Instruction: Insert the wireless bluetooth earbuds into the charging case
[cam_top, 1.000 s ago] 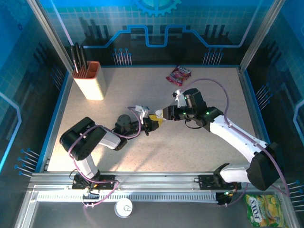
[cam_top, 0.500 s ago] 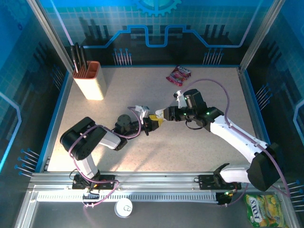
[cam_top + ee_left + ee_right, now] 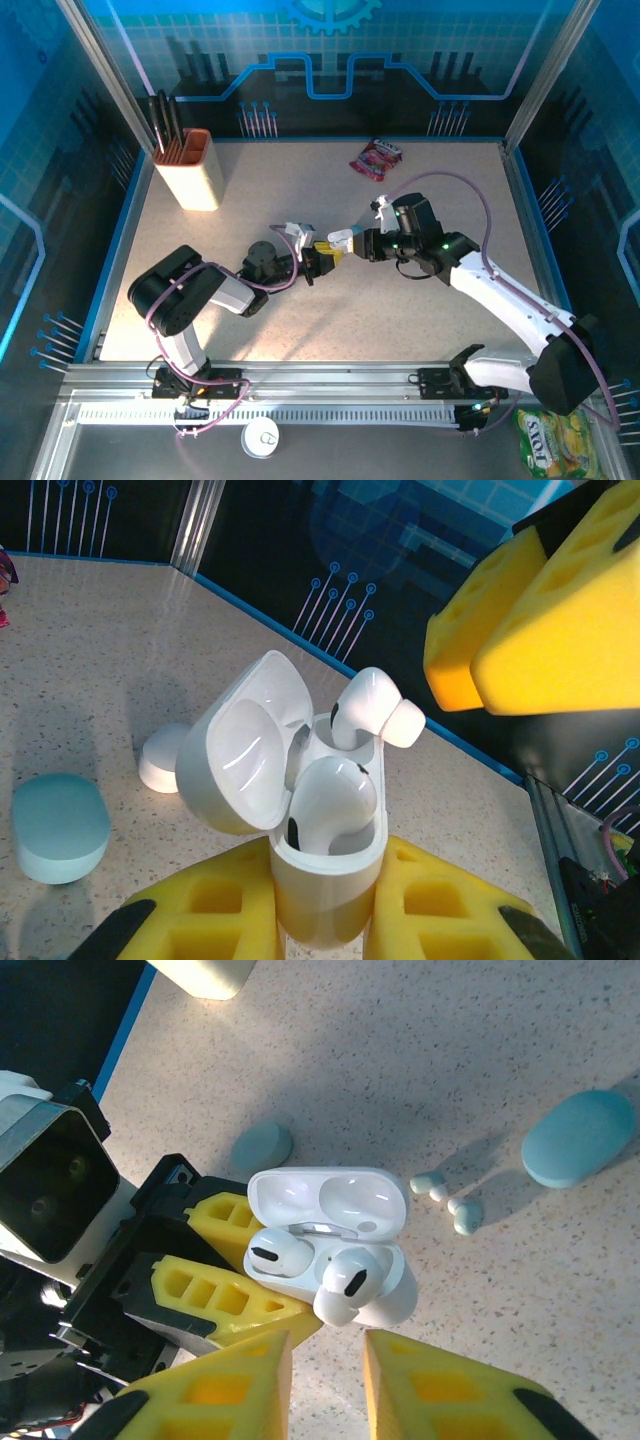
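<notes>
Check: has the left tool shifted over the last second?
No. The left tool sits at the same spot relative to the knife block, clamped on the white charging case.

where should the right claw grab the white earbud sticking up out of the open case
I'd pinch that earbud by its rounded head, the part standing above the case rim. Come from above on the side away from the raised lid, which blocks the other side. Its lower end is in the slot, and the left claw covers the case body.
</notes>
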You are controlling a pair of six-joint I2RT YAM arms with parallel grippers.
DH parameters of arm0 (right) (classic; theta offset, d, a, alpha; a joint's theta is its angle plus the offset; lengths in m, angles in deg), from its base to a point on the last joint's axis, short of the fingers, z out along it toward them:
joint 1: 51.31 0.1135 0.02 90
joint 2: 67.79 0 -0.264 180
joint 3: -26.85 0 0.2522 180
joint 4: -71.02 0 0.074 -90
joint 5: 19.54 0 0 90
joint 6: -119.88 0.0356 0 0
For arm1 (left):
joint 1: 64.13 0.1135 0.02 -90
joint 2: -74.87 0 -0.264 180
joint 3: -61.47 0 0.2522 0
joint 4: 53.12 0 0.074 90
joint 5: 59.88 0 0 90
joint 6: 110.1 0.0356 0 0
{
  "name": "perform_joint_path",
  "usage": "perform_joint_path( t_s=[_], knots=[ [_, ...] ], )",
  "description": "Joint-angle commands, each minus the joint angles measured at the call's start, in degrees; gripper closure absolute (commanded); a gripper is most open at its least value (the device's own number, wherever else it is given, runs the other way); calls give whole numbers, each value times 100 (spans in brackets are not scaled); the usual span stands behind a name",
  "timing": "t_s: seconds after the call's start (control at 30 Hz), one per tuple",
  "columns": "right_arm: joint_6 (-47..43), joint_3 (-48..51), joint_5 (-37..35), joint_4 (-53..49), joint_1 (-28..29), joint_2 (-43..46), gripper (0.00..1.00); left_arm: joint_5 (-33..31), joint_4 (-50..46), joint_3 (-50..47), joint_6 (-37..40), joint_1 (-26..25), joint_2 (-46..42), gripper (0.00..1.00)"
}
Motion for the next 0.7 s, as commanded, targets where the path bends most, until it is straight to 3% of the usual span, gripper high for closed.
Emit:
perform_joint_path(
  t_s=[0.0,0.67],
  knots=[
    [-3,21,226,-17,27,-14,75,-9,230,121,14,10,40,96],
    [7,-169,423,296,40,-442,83,94,234,145,-35,6,8,96]
  ],
)
